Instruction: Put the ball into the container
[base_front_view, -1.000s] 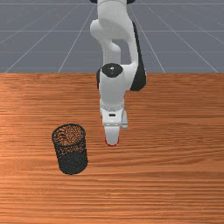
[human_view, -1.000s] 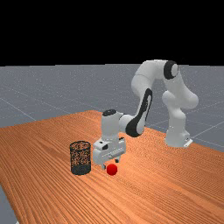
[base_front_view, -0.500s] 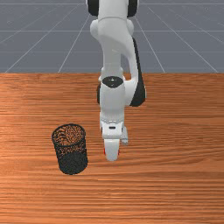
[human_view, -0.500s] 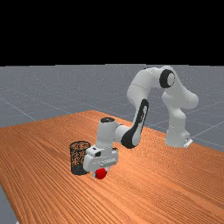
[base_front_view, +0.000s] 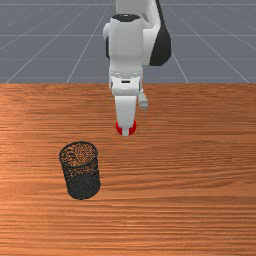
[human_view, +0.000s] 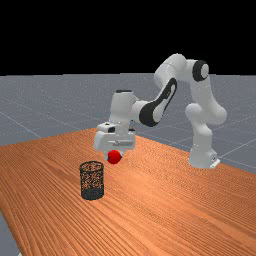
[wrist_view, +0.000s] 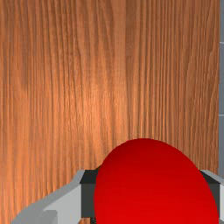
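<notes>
In the front view my gripper (base_front_view: 125, 131) is raised over the table, with the red ball (base_front_view: 119, 127) showing on both sides of the front finger. The far view has the ball (human_view: 114, 157) held off the wood under the hand, higher than the container's rim. In the wrist view the gripper (wrist_view: 151, 197) has a dark pad against each side of the ball (wrist_view: 151, 188). The container, a black mesh bin (base_front_view: 82, 186), stands upright to the front view's left of the ball and nearer that camera; the far view has the bin (human_view: 92, 193) below and left of the ball.
The wooden table (base_front_view: 200, 200) lies under the hand and the bin. Its far edge, on the arm's side, crosses the front view above the bin.
The hand first came down around the ball, gripped it, and has since risen with it, drawing back toward the arm's base. The bin stands where it was.
</notes>
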